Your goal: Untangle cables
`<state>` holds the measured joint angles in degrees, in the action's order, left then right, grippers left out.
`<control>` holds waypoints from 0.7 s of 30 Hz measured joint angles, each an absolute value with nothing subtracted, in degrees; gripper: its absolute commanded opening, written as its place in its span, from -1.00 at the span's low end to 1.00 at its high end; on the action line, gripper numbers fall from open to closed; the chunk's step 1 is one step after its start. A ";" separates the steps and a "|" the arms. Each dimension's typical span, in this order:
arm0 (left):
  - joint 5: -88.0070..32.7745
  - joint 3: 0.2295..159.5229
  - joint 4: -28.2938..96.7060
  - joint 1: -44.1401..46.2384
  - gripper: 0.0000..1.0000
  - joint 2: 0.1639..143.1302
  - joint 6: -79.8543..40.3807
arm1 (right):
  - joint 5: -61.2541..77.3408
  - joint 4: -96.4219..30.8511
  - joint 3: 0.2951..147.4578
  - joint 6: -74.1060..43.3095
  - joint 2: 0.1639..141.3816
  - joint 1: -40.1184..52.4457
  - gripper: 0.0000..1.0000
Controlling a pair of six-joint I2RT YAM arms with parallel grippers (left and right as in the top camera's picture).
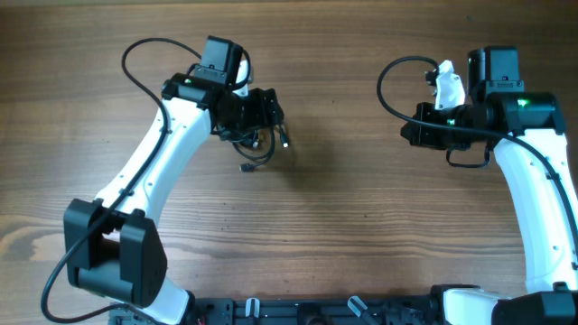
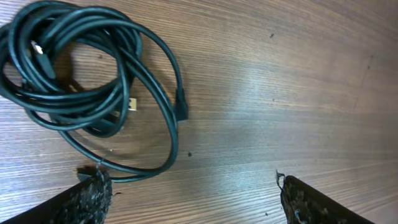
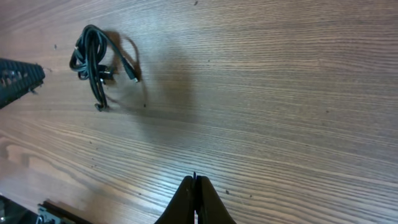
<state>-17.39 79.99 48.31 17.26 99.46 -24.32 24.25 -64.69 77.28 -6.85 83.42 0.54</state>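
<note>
Your left claw [image 2: 196, 202] stands wide and empty over the desk [image 2: 292, 93], likely so you can drop its fingers [image 2: 87, 199] around one strand. In its wrist view the cables [image 2: 81, 81] lie as a knotted bundle at about ten o'clock of the gap, the lowest loop passing just beside the finger at seven o'clock. Your right claw [image 3: 194, 199] is pinched shut on nothing and held well apart, I judge to keep out of the way until a loose end needs pulling; from it the bundle lies far off at ten o'clock.
</note>
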 measured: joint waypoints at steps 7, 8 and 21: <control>-16.05 79.99 47.20 17.63 1.00 99.66 -24.73 | 23.88 -62.43 77.28 -7.92 83.42 0.54 -0.60; -15.94 79.99 46.87 17.63 1.00 99.66 -24.73 | 23.81 -61.58 77.28 -8.10 83.42 0.54 -0.41; -6.57 79.99 44.05 17.63 0.56 105.06 -25.34 | 23.51 -60.45 77.28 -10.41 84.97 0.54 0.20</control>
